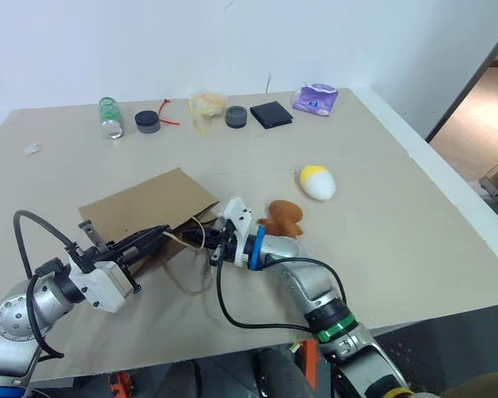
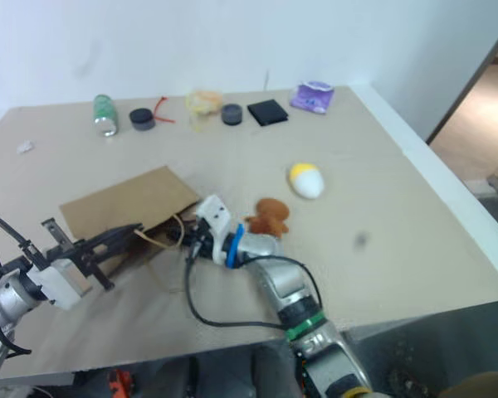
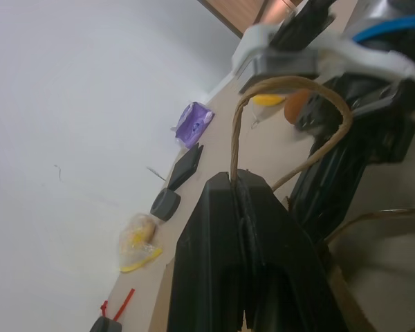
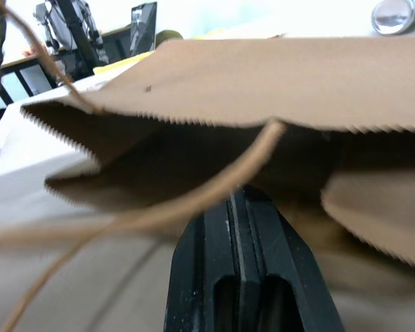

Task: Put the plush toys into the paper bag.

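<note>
We see the paper bag (image 1: 149,203) lying flat on the surface (image 1: 398,232), its mouth toward both tools. The left tool (image 1: 153,236) is clenched on a cord handle (image 3: 263,104); the right tool (image 1: 201,239), clenched and empty, points into the mouth. The brown toy (image 1: 284,217) lies just behind the right wrist, the egg toy (image 1: 317,182) farther off. The bag's inside stays dark.

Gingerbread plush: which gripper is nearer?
Right. The right gripper is beside the gingerbread plush, at the paper bag mouth. The left gripper, pinching a bag handle, sits farther away.
</note>
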